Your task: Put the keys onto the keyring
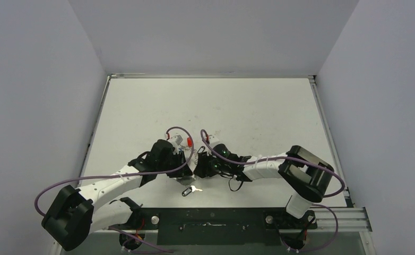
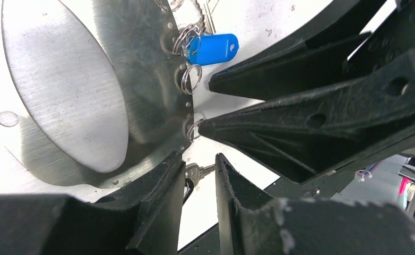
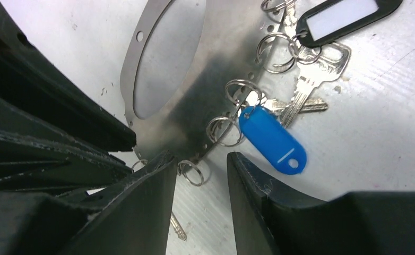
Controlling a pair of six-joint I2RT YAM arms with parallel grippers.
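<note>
A: How far along with the keys?

B: Partly done, judging from both wrist views. Already hanging by a split ring from a small hole in the rim of the keyring [image 3: 221, 69]: the blue-tagged key [image 3: 271, 139]. Next along that rim, seemingly hooked in the same way: a key with a black-framed tag [image 3: 322, 61]. Cannot tell for sure.

A: And left to do?

B: At least one loose key [image 1: 193, 189], lying on the desk [image 1: 258, 111] apart from the keyring, on its side toward the arm bases. Not yet threaded. Also on the rim of the keyring: an empty split ring [image 3: 192, 173] and others like it, probably meant for this key. A red tag made out clearly at the far side of the keyring.

A: State of the jaws?

B: For the left gripper [image 2: 197, 157]: jaws a little apart, pinching nothing, one tip touching the rim of the keyring or just beside it; cannot tell which. For the right gripper [image 3: 201, 155]: jaws spread, one on each side of that empty split ring, not closed on it.

A: Place of the keyring itself?

B: Seemingly flat on the desk, between the two grippers, gripped by neither as far as visible.

A: Next need, then?

B: Likely to steady the keyring, fetch the loose key, and work it onto a free ring. Fiddly work: thin wire, small holes.
</note>
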